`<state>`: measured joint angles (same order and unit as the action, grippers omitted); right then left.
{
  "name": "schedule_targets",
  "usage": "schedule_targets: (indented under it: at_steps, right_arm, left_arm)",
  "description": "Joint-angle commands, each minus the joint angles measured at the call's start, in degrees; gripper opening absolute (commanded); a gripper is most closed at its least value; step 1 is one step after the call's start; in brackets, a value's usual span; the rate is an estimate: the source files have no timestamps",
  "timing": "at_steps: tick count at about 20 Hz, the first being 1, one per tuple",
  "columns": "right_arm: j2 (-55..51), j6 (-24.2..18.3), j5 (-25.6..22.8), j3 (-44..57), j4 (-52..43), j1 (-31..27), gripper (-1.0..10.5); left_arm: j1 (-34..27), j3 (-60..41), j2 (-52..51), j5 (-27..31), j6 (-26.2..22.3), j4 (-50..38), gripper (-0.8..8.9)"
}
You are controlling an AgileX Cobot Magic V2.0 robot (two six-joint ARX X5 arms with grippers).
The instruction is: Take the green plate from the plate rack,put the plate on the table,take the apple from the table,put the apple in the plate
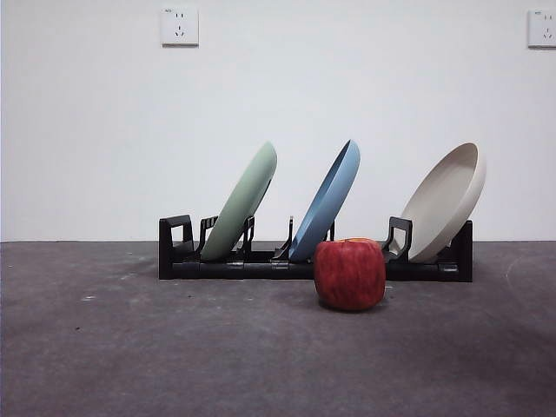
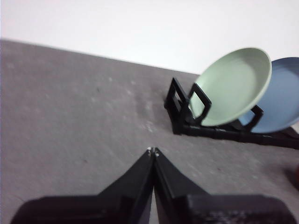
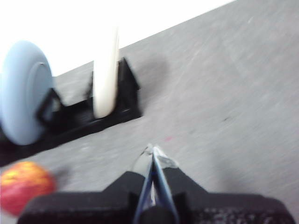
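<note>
Plates: three, one green (image 1: 244, 201), one blue (image 1: 328, 201), one beige (image 1: 447, 201). Rack (image 1: 261, 268): one. Apple (image 1: 349, 274): one. Wall sockets: two, one (image 1: 179, 26) left, one (image 1: 542, 28) right. Worktop (image 1: 130, 347): one. Hands: two, left hand (image 2: 153, 150), right hand (image 3: 153, 148).

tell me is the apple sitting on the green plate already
No, the apple sits on the table in front of the plate rack, while the green plate leans in a rack slot.
</note>
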<state>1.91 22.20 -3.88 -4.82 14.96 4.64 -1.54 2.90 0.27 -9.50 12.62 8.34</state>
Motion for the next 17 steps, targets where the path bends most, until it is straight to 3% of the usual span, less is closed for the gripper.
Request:
schedule_targets:
  at_steps: [1, 5, 9, 13, 17]
  right_arm:
    - [0.0, 5.29, 2.64, -1.88, -0.42, 0.09, -0.2]
    - [4.09, 5.38, 4.63, -8.33, -0.26, 0.09, -0.2]
    - [11.58, 3.56, 9.03, -16.72, 1.92, 0.09, -0.2]
    - [18.6, -2.64, 13.38, -26.08, 8.46, 0.09, -0.2]
    - [24.94, -10.16, 17.4, -36.02, 17.84, 0.09, -0.2]
  left_arm:
    - [0.07, 1.27, -0.02, -2.4, 4.76, 0.83, -0.06]
    - [0.07, 6.21, 2.93, -4.83, 8.52, 0.0, -0.06]
    - [0.07, 12.98, 8.07, -9.9, 8.41, 0.35, -0.06]
    - [0.07, 19.65, 13.44, -14.27, 7.93, 2.49, -0.06]
    - [0.07, 26.77, 18.8, -20.2, 4.44, 6.82, -0.06]
